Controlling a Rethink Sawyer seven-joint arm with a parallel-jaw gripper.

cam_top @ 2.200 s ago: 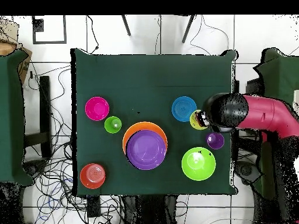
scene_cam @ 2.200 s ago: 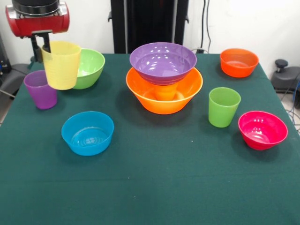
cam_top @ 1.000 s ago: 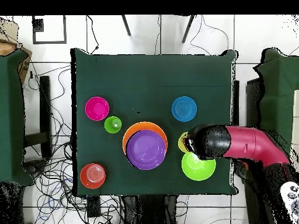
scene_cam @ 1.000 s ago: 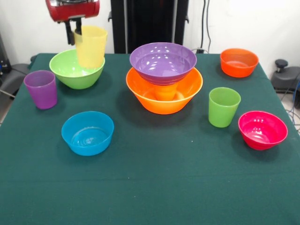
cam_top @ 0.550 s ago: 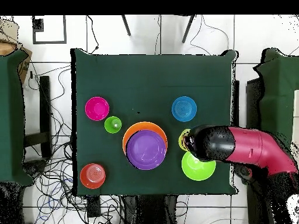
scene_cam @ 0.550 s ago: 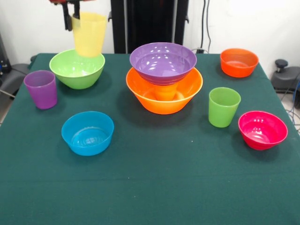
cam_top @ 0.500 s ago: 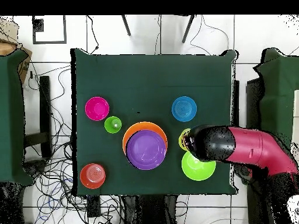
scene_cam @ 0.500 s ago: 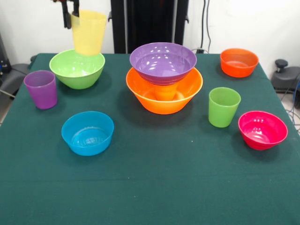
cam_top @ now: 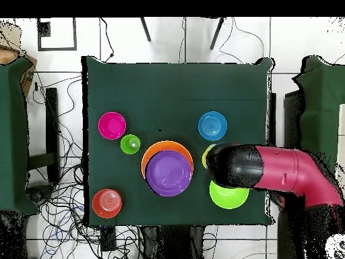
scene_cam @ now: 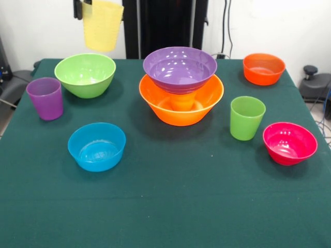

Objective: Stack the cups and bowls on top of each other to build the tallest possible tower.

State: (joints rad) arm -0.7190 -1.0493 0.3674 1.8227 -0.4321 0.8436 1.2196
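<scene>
My gripper [scene_cam: 83, 7] shows only its tips at the top edge of the front view, shut on the rim of the pale yellow cup [scene_cam: 103, 25], held high between the tower and the purple cup. The tower stands mid-table: the large orange-yellow bowl [scene_cam: 199, 106], the orange cup [scene_cam: 182, 100] inside it, and the purple bowl [scene_cam: 179, 68] on top. The purple cup [scene_cam: 45, 98], blue bowl [scene_cam: 96, 146], green cup [scene_cam: 246, 118], pink-red bowl [scene_cam: 289, 143] and orange-red bowl [scene_cam: 264, 68] stand apart. In the overhead view the arm [cam_top: 269, 172] covers the yellow cup except a sliver [cam_top: 206, 154] beside the purple bowl [cam_top: 168, 173].
The green table cloth [scene_cam: 170, 206] spreads toward the camera in the front view. A black column [scene_cam: 165, 26] stands behind the tower. In the overhead view, cables [cam_top: 60, 202] lie on the floor to the left of the table.
The gripper has carried the yellow cup up from beside the purple cup, past the light green bowl, rising and moving right in the front view toward the tower.
</scene>
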